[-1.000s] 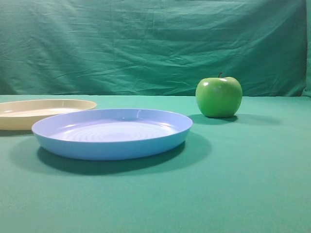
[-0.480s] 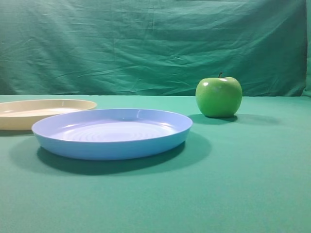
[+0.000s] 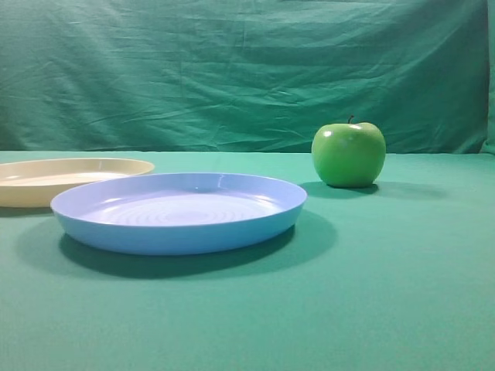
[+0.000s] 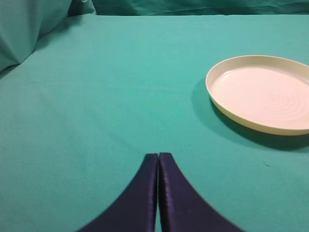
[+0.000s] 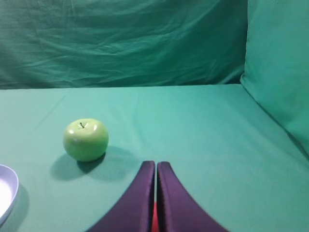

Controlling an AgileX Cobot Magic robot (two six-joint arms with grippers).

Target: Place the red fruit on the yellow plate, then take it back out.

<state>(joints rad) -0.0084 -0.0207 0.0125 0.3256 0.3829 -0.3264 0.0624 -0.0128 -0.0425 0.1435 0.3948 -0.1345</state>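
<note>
The yellow plate [image 3: 73, 170] lies empty at the far left of the table, and in the left wrist view the yellow plate [image 4: 263, 92] is ahead and to the right. My left gripper [image 4: 158, 155] is shut with nothing in it, hovering over bare cloth short of the plate. My right gripper [image 5: 155, 164] is also shut. A thin red sliver [image 5: 154, 220] shows low in the slit between its fingers; I cannot tell whether it is the red fruit. Otherwise the red fruit is out of view. Neither gripper shows in the exterior view.
A light blue plate [image 3: 178, 220] sits in front of the yellow one; its edge [image 5: 6, 193] reaches the right wrist view's lower left. A glossy green apple [image 3: 348, 154] stands at the back right, and that apple [image 5: 85, 139] is ahead-left of my right gripper. Green cloth backs the table.
</note>
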